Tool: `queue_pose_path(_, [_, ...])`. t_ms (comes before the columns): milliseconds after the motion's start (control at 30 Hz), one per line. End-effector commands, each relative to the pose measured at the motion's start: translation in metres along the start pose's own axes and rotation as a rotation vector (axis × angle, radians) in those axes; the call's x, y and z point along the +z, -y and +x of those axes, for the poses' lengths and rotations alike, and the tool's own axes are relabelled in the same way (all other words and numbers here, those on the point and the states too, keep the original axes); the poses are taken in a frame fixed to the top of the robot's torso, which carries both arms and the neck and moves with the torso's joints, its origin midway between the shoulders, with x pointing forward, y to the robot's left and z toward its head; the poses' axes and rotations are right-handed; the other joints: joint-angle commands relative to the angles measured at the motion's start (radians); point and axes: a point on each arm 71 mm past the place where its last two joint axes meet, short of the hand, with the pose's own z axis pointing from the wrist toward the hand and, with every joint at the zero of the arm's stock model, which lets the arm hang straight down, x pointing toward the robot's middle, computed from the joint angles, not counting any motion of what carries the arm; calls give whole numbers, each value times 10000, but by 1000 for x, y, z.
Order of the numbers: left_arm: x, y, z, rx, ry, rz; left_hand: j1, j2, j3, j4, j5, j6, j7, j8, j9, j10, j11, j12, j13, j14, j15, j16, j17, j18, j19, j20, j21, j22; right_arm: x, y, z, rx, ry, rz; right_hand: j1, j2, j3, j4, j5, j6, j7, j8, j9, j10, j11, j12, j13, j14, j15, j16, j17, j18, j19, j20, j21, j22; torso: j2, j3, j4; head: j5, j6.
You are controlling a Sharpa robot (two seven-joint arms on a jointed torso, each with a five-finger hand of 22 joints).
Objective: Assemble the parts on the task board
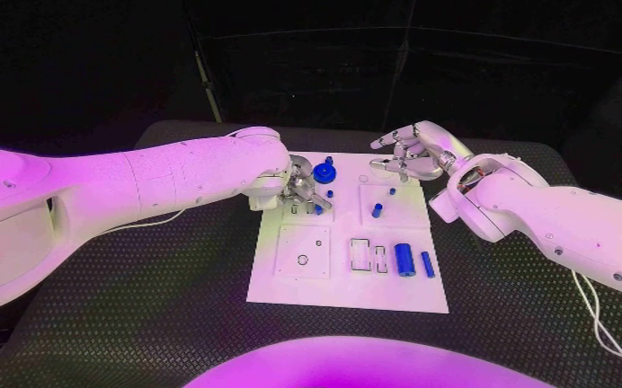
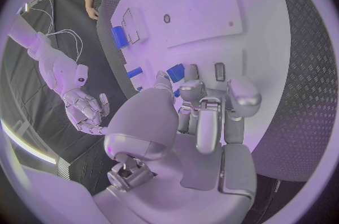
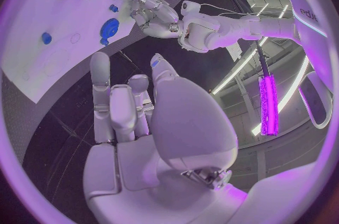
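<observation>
Task board: we see the white task board (image 1: 340, 289) lying flat in the middle of the black table (image 1: 155, 316), its long side running away from the robot.

Left hand: our left hand (image 1: 301, 187) sits low over the far left corner of the board, fingers bent downward toward the plate. In the left wrist view its fingertips (image 2: 189, 88) stand right at a small blue part (image 2: 175, 72); we cannot tell whether they pinch it, or touch it at all.

Right hand: our right hand (image 1: 413, 156) hovers above the far right edge of the board, well clear of the surface. Its fingers are curled loosely and spaced from one another, and we see nothing between them.

Gear-shaped part: a round blue gear-like piece (image 1: 324, 171) stands at the far end of the board, just beside the left hand.

Small pegs: a short blue peg (image 1: 377, 211) stands in the far right area of the board, with another small blue piece (image 1: 390, 192) near it.

Cylinder: a thicker blue cylinder (image 1: 404, 260) lies on its side on the near right part of the board, with a thin blue pin (image 1: 427, 264) just beside it.

Near left plate: a raised white square (image 1: 302, 252) with round holes takes the near left of the board.
</observation>
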Motion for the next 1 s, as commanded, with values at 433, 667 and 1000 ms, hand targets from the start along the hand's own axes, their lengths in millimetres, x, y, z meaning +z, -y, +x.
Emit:
queue_pose_path(433, [-1,4,1,92,30,25,284,277,146,-166,12,-89,-119,280,139,39,-71,65,18,992,-80,56,2367,-101,-39,-92,89,38,2,-1,0,-28,-54,-50,-18,52,-49,0,42,-18,30,-6,-12,-41,7,-51,-18,13,-50,-44,22,155,-44,29,-60,-17,21,0,10,-4,3])
queue_pose_path(667, [-1,6,2,89,60,74,895,742,688,-619,37,-277,-140,456,248,23,-94,34,-12,988,-101,49,2352,-97,-85,-114,98,62,2,0,1,-22,-136,-8,-13,69,-47,5,81,-22,29,-6,-12,-50,5,-73,-50,11,-51,-79,-14,160,-48,28,-94,-57,34,5,19,-16,-8])
queue_pose_path(1000, [-3,5,2,-133,135,141,2008,1048,2042,-1669,48,-609,-255,636,446,90,-208,117,178,993,-203,58,2371,-106,-88,-209,150,179,2,2,1,-30,-241,100,35,84,-42,6,394,-17,24,5,-6,-46,-2,-98,-107,39,-59,-135,-6,162,3,21,-180,-121,37,2,31,-36,-13])
